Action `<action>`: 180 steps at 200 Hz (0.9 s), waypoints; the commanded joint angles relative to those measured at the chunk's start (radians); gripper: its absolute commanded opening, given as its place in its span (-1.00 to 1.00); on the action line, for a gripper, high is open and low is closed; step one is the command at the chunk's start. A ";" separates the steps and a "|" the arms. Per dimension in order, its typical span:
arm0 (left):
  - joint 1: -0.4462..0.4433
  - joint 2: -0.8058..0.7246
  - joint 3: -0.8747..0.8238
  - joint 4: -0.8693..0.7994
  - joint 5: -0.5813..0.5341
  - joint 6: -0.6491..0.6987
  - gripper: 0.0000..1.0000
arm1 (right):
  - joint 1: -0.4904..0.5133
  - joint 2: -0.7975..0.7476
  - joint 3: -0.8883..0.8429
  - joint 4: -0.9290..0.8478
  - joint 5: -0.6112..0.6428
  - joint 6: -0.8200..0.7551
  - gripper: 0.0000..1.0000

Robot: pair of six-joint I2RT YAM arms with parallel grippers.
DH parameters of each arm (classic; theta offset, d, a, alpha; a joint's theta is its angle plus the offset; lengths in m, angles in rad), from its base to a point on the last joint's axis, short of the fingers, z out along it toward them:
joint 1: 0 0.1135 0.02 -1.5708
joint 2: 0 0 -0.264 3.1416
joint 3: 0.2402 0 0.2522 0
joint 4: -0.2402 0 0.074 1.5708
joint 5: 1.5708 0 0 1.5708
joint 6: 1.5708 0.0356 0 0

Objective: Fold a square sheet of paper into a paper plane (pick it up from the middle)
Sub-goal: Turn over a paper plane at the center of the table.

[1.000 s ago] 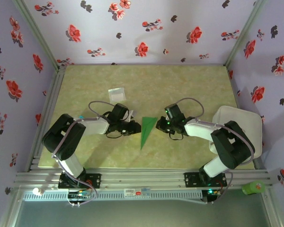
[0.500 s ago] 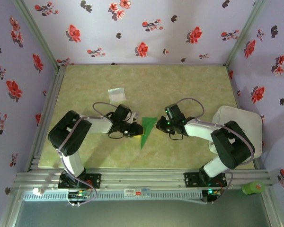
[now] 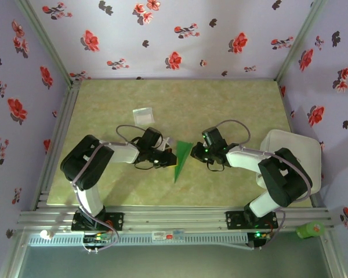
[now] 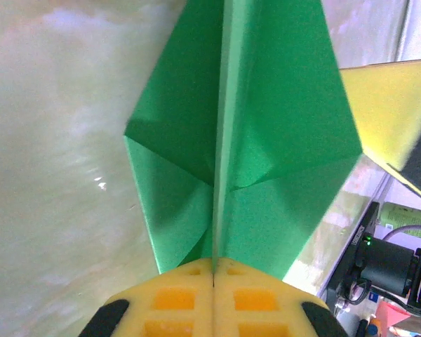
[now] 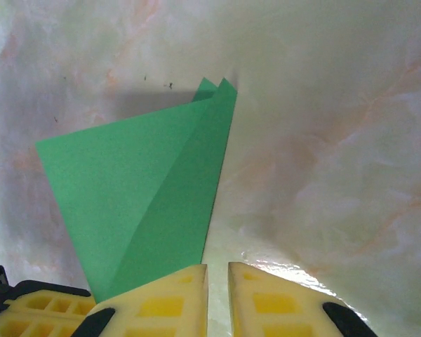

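Crease of paper plane (image 4: 266,126) in left hand (image 4: 214,263), bare table (image 3: 220,104) around

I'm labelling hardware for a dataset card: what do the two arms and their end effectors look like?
Both the left arm and right arm have bulky black joint housings and white links, with a thin grey cable looping at each wrist. The left end effector and right end effector have yellow fingers moulded with square pockets and black trim.

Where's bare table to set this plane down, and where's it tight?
Crowded: centre, around the paper plane. Bare: the far strip between the packet and the back wall; the near strip between the plane's tip and the front rail.
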 commanded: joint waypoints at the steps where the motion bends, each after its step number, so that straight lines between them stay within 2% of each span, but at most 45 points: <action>1: -0.006 -0.072 0.025 -0.006 -0.006 0.031 -1.00 | -0.001 -0.043 -0.008 0.010 -0.003 0.022 -0.65; 22: -0.009 -0.135 0.039 -0.119 -0.124 0.084 -1.00 | -0.001 -0.098 -0.019 0.029 0.000 0.043 -0.51; 59: -0.022 -0.187 0.078 -0.310 -0.345 0.153 -1.00 | 0.000 -0.117 -0.016 0.148 -0.090 0.083 -0.23; 88: -0.037 -0.167 0.107 -0.363 -0.372 0.170 -1.00 | 0.017 -0.036 0.037 0.182 -0.170 0.101 -0.18; 127: -0.063 -0.138 0.137 -0.405 -0.416 0.172 -1.00 | 0.066 0.073 0.084 0.218 -0.178 0.121 -0.18; 142: -0.069 -0.131 0.140 -0.407 -0.418 0.170 -1.00 | 0.076 0.113 0.110 0.174 -0.162 0.120 -0.18; 180: -0.075 -0.121 0.142 -0.413 -0.419 0.171 -1.00 | 0.081 0.157 0.115 0.134 -0.115 0.119 -0.34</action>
